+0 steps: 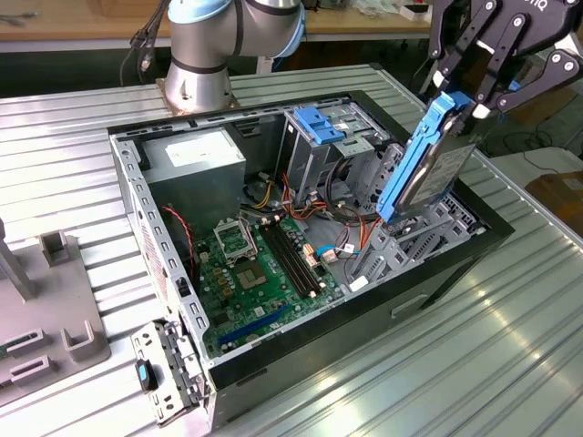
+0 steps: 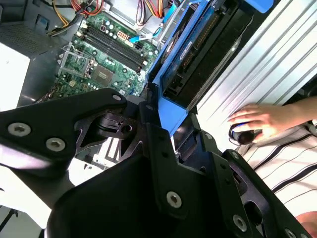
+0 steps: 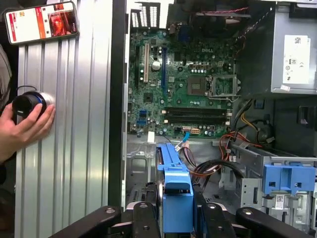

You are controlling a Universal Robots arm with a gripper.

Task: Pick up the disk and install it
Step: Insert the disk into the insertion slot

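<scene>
My gripper (image 1: 469, 98) is shut on the upper end of the disk (image 1: 435, 168), a silver-grey drive with blue rails. The disk hangs tilted and nearly on edge over the grey drive bay (image 1: 412, 244), at the exterior view's right side of the open computer case (image 1: 437, 278). Its lower end is close to the bay; whether they touch cannot be told. In the second wrist view the disk (image 2: 198, 44) runs away from the gripper (image 2: 163, 124) toward the case. The first wrist view has the disk's blue rail (image 3: 173, 183) clamped between the black fingers (image 3: 143, 218).
Inside the case lie the green motherboard (image 1: 264, 273), a grey power supply (image 1: 196, 155), cables and a blue caddy (image 1: 321, 123). A person's hand (image 3: 25, 129) holds a round black object on the ribbed table beside a phone (image 3: 42, 22). A grey fixture (image 1: 46, 309) stands at the exterior view's left.
</scene>
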